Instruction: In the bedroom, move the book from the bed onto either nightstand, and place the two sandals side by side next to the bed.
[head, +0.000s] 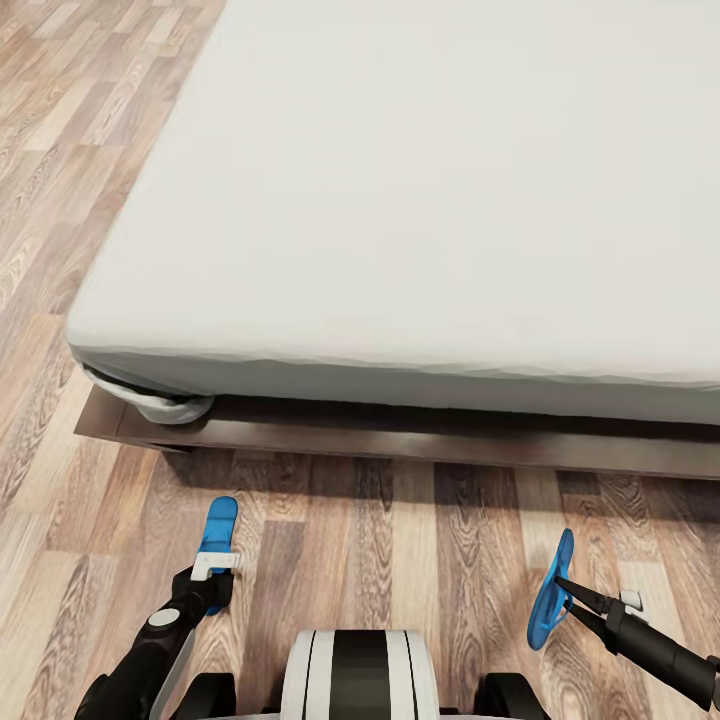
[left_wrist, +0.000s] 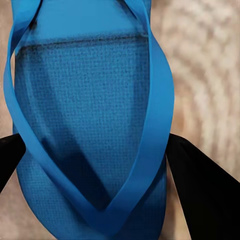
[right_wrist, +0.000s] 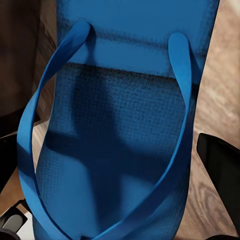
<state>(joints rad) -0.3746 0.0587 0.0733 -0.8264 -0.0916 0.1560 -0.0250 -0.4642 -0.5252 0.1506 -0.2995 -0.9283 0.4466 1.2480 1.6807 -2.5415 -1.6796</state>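
Sandals are clamped one per end effector: left sandal (head: 218, 545) in left end effector (head: 212, 583), right sandal (head: 551, 592) in right end effector (head: 562, 592), long axes toward the bed (head: 420, 200), well apart.

We face the bed (head: 420, 200); each pincer, left (head: 212, 585) and right (head: 560, 590), grips a blue sandal, left (head: 219, 530) and right (head: 552, 592), above the floor (head: 400, 540)

We see two bright blue sandals (head: 219, 535) (head: 551, 592) with finely woven-textured soles — an off-white mattress (head: 440, 190) at twelve o'clock on a dark brown frame (head: 400, 440) — and streaky brown-and-tan plank floor (head: 400, 540).
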